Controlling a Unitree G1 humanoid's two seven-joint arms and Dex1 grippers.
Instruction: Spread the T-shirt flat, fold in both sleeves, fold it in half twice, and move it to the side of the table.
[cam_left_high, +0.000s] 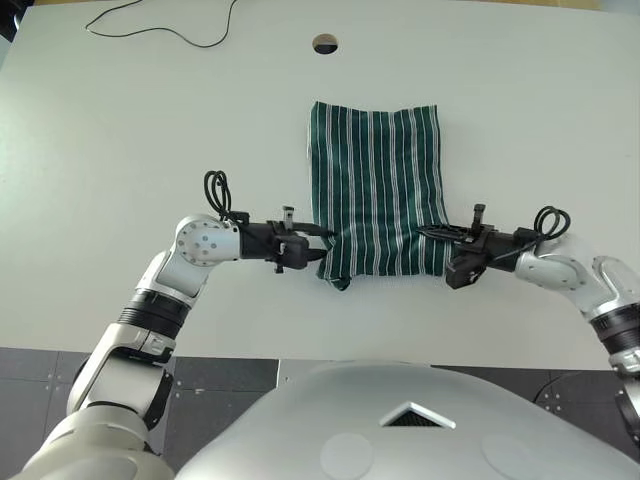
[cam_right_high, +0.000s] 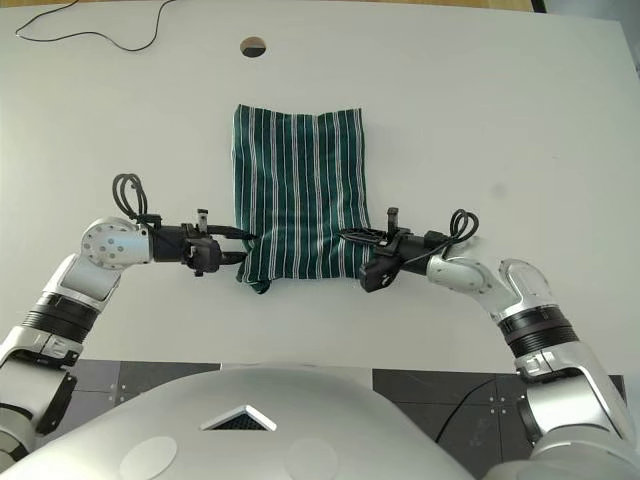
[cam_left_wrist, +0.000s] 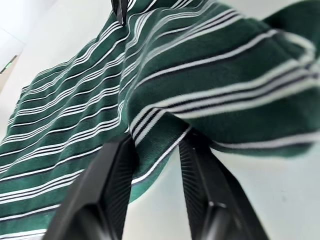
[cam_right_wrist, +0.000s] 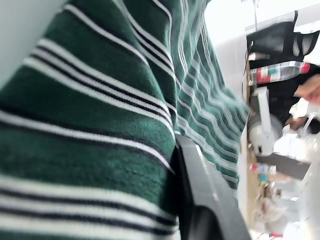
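The T-shirt (cam_left_high: 375, 190), folded to a narrow striped rectangle, lies mid-table (cam_left_high: 150, 130), with open white surface to the left, right and far side. The left gripper (cam_left_high: 320, 244) is at its near-left corner, which is bunched. The left wrist view shows the fingers (cam_left_wrist: 110, 180) narrowly parted with a fold between them, not yet pinched. The right gripper (cam_left_high: 430, 234) is at the near-right edge. Its wrist view shows cloth pressed against it, but I cannot tell whether it grips. A cable (cam_left_high: 160, 30) and a hole (cam_left_high: 325, 43) lie near the far edge.

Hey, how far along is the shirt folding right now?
Sleeves look folded in: the T-shirt lies as a narrow rectangle. In hand: the left gripper is closing on its near-left corner, and the right gripper sits at its near-right corner. To do, apparently: both half folds, then moving it aside.
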